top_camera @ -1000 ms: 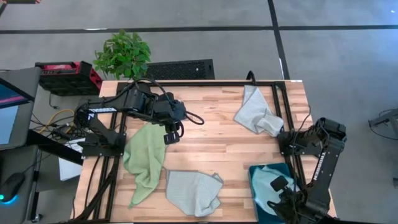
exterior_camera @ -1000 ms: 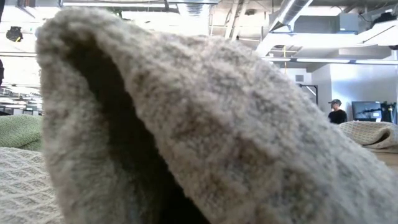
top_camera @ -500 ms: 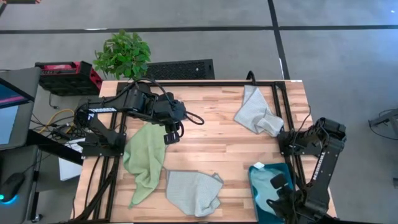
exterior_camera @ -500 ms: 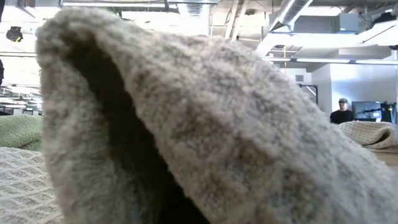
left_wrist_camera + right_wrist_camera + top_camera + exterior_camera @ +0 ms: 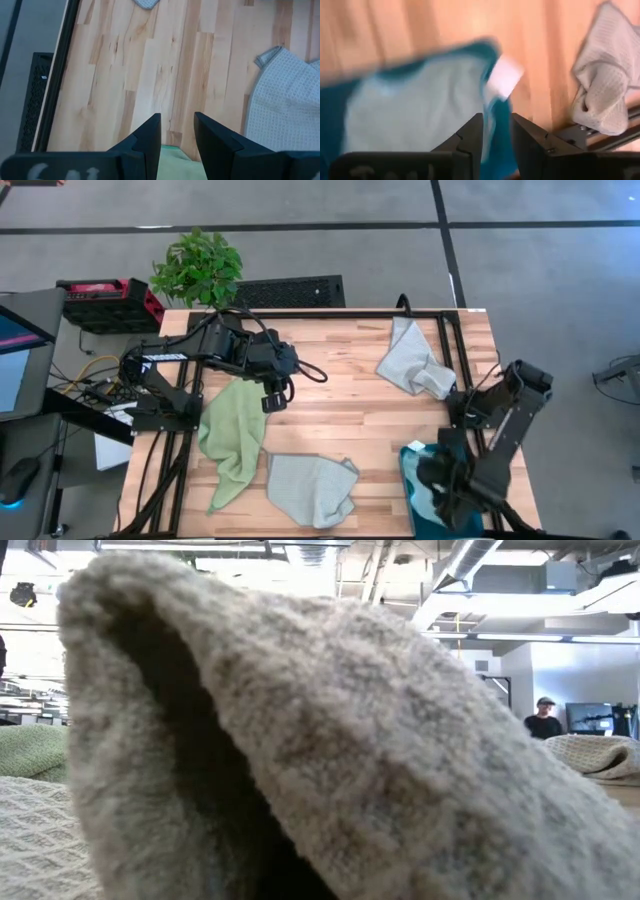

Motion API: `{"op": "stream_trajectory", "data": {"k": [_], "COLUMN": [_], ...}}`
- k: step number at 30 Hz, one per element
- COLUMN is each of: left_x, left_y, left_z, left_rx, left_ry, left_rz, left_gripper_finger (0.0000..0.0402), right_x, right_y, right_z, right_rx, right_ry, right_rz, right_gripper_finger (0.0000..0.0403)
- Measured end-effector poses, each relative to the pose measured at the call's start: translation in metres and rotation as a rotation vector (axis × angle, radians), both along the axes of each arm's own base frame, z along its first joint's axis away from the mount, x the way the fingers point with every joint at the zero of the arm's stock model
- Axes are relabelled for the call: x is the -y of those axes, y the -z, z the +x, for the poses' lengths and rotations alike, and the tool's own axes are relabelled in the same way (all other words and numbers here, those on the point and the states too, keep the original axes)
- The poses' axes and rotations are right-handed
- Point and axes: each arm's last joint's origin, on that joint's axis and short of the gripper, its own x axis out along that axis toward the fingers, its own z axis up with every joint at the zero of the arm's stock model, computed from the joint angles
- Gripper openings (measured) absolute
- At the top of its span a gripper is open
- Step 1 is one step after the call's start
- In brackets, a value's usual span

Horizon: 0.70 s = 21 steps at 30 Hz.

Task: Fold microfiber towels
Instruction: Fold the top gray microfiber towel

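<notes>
A light green towel lies crumpled at the table's left, also seen in the left wrist view. My left gripper hovers open above its far right corner. A pale grey-blue towel lies loosely folded at the near edge and fills the low view. A second grey-blue towel lies bunched at the far right. A light blue towel lies in the teal bin. My right gripper is open above it.
Black frame rails run along the table's left and right sides. A potted plant and a red case stand beyond the far left corner. A person stands far off in the room. Bare wood shows mid-table.
My right arm has moved toward the table's far side, over the teal bin, and now covers most of the light blue towel. The light blue towel has shifted in the bin; the other towels have not moved.
</notes>
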Motion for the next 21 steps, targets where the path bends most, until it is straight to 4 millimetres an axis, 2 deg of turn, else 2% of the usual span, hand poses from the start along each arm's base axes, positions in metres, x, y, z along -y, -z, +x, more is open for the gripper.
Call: {"op": "stream_trajectory", "data": {"k": [7, 13, 17, 21], "left_x": [0.000, 0.000, 0.000, 0.000], "left_y": [0.000, 0.001, 0.001, 0.001], "left_z": [0.000, -0.001, -0.002, -0.002], "left_rx": [-0.006, -0.024, -0.027, -0.036], "left_ry": [0.025, 0.032, 0.032, 0.033], "left_rz": [0.014, 0.019, 0.019, 0.020], "left_gripper_finger": [0.0109, 0.0109, 0.0109, 0.0109], "right_x": [0.050, 0.092, 0.117, 0.142], "right_y": [-0.034, -0.053, -0.054, -0.044], "right_z": [0.016, 0.027, 0.033, 0.032], "right_rx": [0.162, 0.255, 0.260, 0.204], "right_ry": [0.188, 0.344, 0.429, 0.510], "right_rz": [0.048, 0.075, 0.066, 0.056], "right_gripper_finger": [0.0118, 0.0118, 0.0118, 0.0118]}}
